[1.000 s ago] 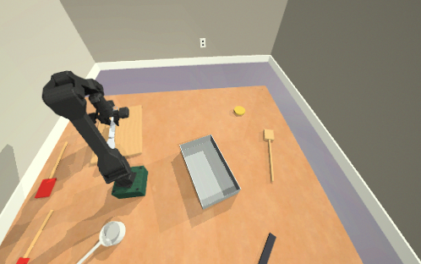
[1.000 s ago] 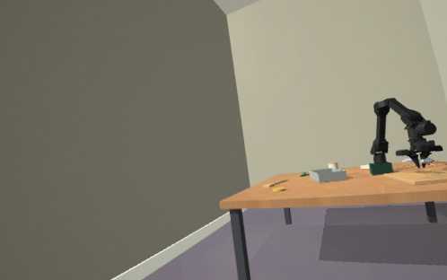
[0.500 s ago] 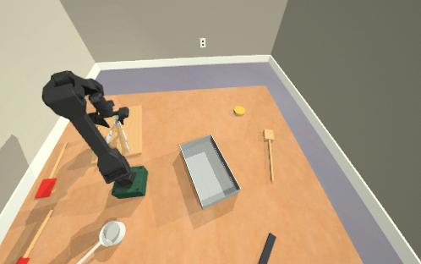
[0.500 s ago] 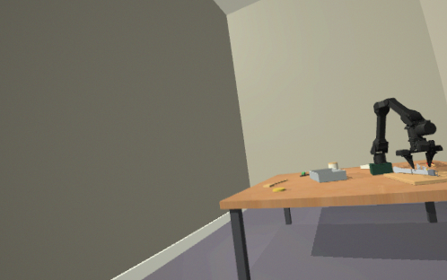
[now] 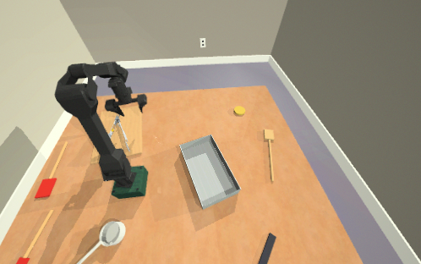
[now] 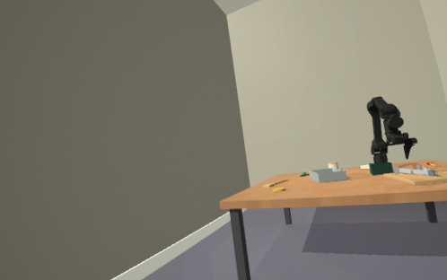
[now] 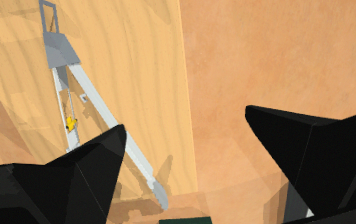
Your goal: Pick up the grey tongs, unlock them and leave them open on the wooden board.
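The grey tongs lie on the wooden board with their two arms spread apart in a V. The hinge end is at the far side of the board; one tip lies near the board's edge by the robot base. A small yellow part shows between the arms near the hinge. My gripper is wide open and empty, above the board's right side and clear of the tongs. In the wrist view the left finger hides the lower part of one tong arm.
The roasting tin is empty, right of the robot base. A yellow disc and a wooden turner lie farther right. Red spatulas lie left; a white ladle lies in front.
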Motion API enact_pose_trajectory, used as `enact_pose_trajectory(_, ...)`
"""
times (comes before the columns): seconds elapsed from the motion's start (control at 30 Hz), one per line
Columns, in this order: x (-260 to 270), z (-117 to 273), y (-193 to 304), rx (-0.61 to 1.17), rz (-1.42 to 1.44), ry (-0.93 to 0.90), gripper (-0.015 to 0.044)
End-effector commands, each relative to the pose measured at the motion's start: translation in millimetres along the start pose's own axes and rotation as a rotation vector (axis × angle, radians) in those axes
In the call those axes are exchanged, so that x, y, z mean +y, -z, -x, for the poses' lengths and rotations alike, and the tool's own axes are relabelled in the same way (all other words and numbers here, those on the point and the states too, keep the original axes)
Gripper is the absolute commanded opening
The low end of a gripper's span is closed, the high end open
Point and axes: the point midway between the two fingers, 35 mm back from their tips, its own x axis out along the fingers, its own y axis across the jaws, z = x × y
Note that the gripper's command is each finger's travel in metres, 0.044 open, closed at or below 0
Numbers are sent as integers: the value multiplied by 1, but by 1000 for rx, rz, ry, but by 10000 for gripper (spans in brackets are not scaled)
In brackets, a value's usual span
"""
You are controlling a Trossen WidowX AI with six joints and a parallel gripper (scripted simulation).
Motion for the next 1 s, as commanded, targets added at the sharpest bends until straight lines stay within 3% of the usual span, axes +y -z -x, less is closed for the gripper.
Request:
enact_pose_trajectory(0.0,-42,27,9,-8,-3,5,440)
enact_pose_trajectory(0.2,-44,30,10,-8,-4,5,440)
enact_pose_trajectory(0.43,-44,77,13,-15,-25,9,440)
enact_pose_trajectory(0.97,-44,77,13,-15,-25,9,440)
